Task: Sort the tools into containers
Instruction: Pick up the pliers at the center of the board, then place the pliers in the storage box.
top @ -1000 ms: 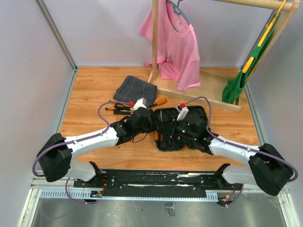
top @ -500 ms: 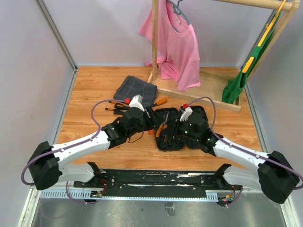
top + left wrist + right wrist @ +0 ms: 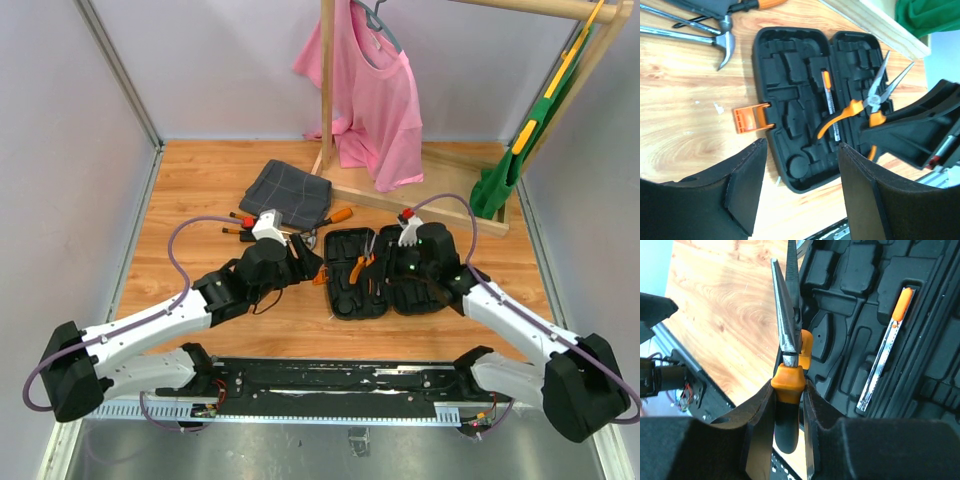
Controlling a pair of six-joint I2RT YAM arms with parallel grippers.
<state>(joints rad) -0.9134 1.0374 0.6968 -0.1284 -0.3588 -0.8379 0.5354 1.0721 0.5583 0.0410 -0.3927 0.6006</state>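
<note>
Orange-handled pliers clamped in right gripper over the case; left gripper gapes empty (next, probably: seat them in their recess).

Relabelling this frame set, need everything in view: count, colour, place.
tool case: 1, black, open, mid table
clasp: 1, orange, on the case's left edge
pliers: 1, orange-and-black handles, held over the case
slim metal tool: 1, silver with orange end, in a case slot
hammer: 1, steel head, on the table by the case's far left corner
screwdrivers: several, count unclear, orange-and-black, beside the cloth
cloth: 1, dark grey checked, far side
shirt: 1, pink, hanging on wooden rack
green fabric: 1, yellow trim, far right
left hand: open, empty, left of case
right hand: shut on pliers
</note>
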